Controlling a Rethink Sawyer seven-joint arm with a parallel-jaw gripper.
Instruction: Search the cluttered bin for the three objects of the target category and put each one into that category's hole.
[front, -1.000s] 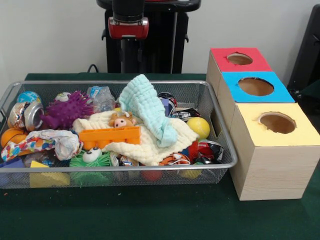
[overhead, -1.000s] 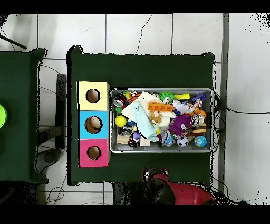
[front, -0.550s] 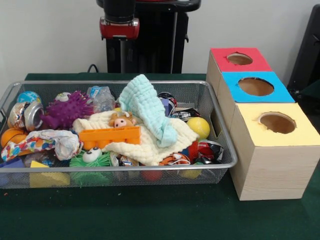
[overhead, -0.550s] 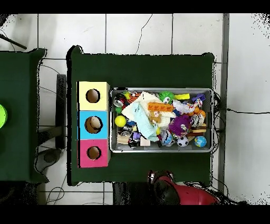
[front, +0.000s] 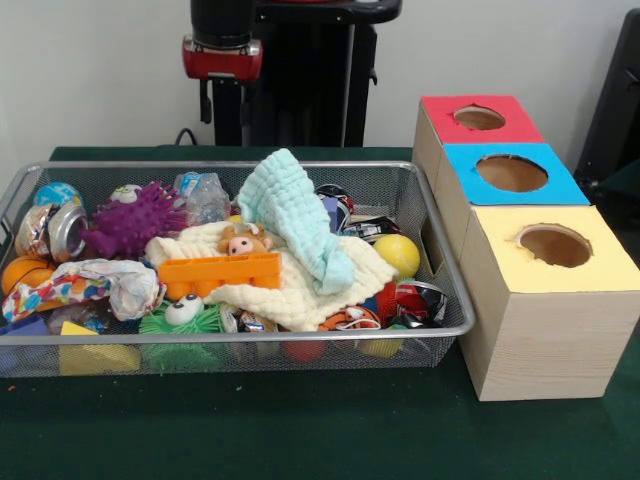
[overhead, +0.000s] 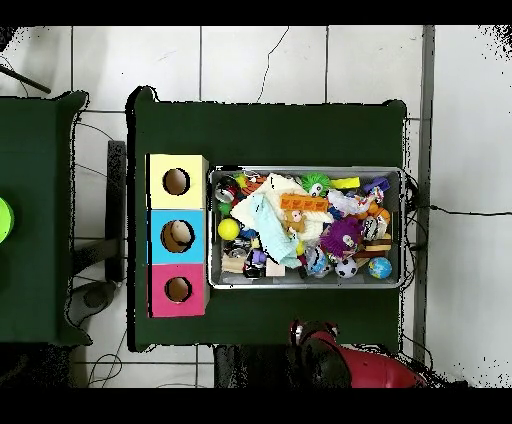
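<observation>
The arm (front: 222, 45) hangs above the bin's (front: 445, 290) 12 o'clock rim; whether the pincer is apart, I cannot tell. It seems the search step — nothing is lifted. The yellow ball (front: 397, 254) lies at 3 o'clock, near the three-hole box (front: 510, 172) — a likely target.

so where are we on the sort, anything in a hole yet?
Done: possibly one item. The overhead view shows something pale inside the blue box's hole; the yellow and red holes look empty. In hand: nothing visible. The arm sits behind the bin, clear of the clutter. Left: searching the full bin for remaining targets.
</observation>
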